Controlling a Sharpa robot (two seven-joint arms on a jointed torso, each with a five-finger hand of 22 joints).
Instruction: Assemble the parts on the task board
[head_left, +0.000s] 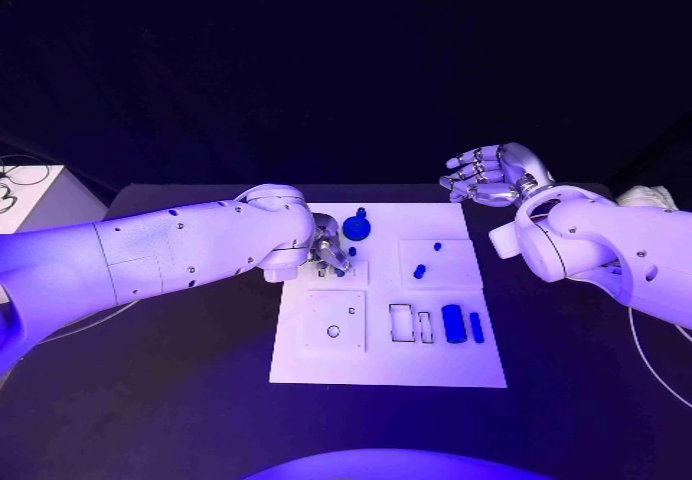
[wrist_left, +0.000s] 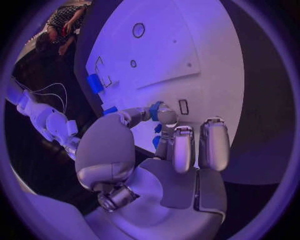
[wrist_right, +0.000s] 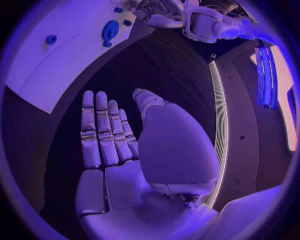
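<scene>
The white task board (head_left: 389, 360) lies in the middle of the black table. My left hand (head_left: 329, 252) hovers over its far left part, and thumb and finger pinch a small blue part (wrist_left: 155, 110). Just beyond that hand stands a round blue part (head_left: 356, 228). A small blue peg (head_left: 420, 270) sits right of the middle, and two blue bars (head_left: 454, 323) lie side by side near the board's right edge. My right hand (head_left: 490, 175) is raised past the far right corner, off the board (wrist_right: 56, 65), fingers straight and holding nothing (wrist_right: 119, 150).
A square inset with a round hole (head_left: 333, 322) and two rectangular slots (head_left: 402, 322) sit in the board's near half. A white box with cables (head_left: 29, 195) stands at the table's far left, and a pale object (head_left: 642, 195) at its far right.
</scene>
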